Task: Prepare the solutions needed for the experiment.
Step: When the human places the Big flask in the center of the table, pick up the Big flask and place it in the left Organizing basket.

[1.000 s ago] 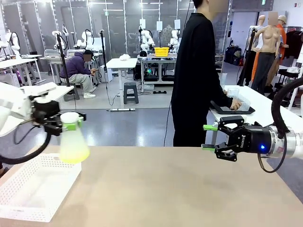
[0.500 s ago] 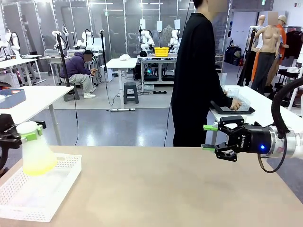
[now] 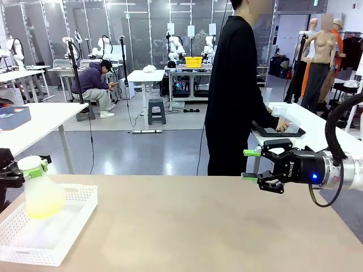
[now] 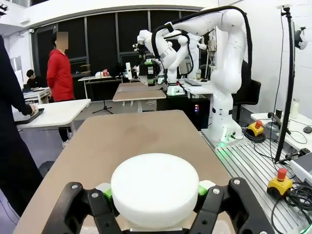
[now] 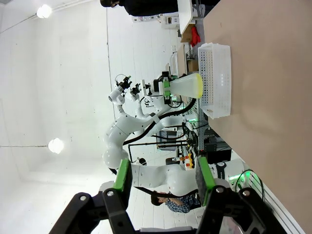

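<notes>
Translucent plastic conical flask [image 3: 41, 192] with a shallow yellow-green solution [image 3: 38, 211] hangs over the white perforated basket [image 3: 62, 249] at the desk's left edge, neck clamped in the left tool [image 3: 31, 167] — a slip would spill it. The right tool [image 3: 249, 164] hovers part-open — empty.

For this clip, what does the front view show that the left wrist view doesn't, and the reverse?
Front view: the pale yellow-green liquid in the translucent plastic flask, held above the white perforated basket, and the open right gripper. Left wrist view: the flask's round white cap from above and the other arm's white base. Both: the left gripper shut on the flask, and the tan table.
</notes>
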